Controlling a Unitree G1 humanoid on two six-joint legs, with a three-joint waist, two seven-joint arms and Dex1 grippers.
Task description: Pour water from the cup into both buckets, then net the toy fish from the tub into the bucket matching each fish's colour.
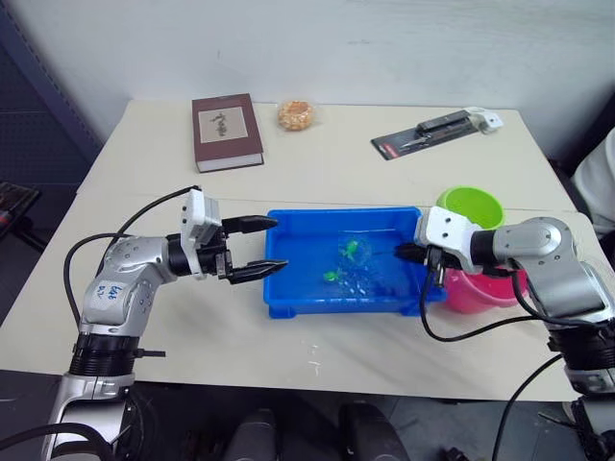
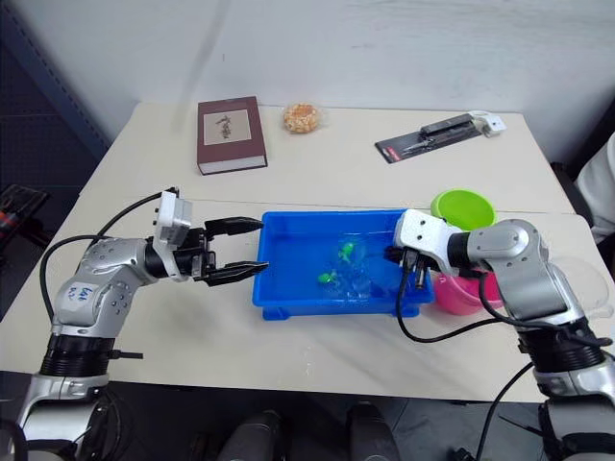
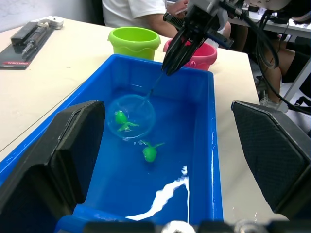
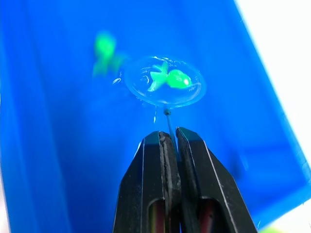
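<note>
Right gripper pinched tight on the thin handle of the net, fingers pressed together with only the handle between them. Just beyond the fingertips, hoop down in the blue tub, with a green fish lying inside the hoop. Further out past the hoop, a second green fish loose in the shallow water. Close behind that gripper, the pink bucket, with the green bucket next to it, both outside the tub's end wall.

Left gripper spread wide and holding nothing, its fingers at the tub's opposite end, both held higher than the rim.

Underneath, a cream table. Well past both grippers, toward the white wall: a maroon book, a small wrapped snack, and a tool on a dark packaging card. Across the table from the left gripper, a seated person in a white shirt.
</note>
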